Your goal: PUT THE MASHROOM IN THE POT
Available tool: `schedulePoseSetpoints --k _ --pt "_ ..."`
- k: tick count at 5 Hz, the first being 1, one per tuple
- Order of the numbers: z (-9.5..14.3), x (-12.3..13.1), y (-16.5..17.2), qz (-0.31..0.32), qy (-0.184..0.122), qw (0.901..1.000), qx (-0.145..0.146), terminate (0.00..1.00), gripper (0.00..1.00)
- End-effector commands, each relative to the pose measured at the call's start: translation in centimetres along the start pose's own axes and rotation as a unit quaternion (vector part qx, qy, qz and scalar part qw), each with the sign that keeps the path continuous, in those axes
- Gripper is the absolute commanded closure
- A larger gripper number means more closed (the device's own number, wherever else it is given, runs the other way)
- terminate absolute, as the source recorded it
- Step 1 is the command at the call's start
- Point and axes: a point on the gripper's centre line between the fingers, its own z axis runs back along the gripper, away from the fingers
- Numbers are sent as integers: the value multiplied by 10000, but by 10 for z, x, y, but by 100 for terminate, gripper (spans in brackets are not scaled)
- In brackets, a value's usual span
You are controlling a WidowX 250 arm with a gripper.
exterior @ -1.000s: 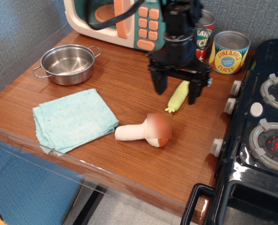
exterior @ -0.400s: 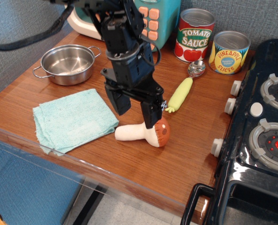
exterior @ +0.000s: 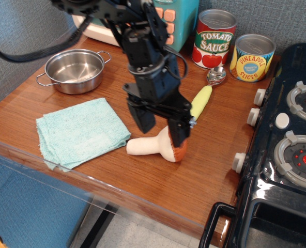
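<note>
observation.image: tool [exterior: 163, 126] open, above mashroom [exterior: 154, 146].

A wooden tabletop [exterior: 65, 103] with a reddish-brown grain finish fills the centre of the view. Behind it stands a wall [exterior: 277, 18] covered in grey-blue textured fabric. A clear plastic sheet [exterior: 60, 181] borders the tabletop's front edge. Below that edge are a blue surface [exterior: 24, 212] and pale floor [exterior: 142, 232]. Lighting is even and diffuse.
</note>
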Motion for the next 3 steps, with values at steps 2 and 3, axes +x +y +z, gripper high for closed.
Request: schedulePoseSetpoints --k 2,3 --pt "-28 21 -8 -40 58 9994 353 0 0" --pt "-36 18 -3 26 196 9981 589 0 100"
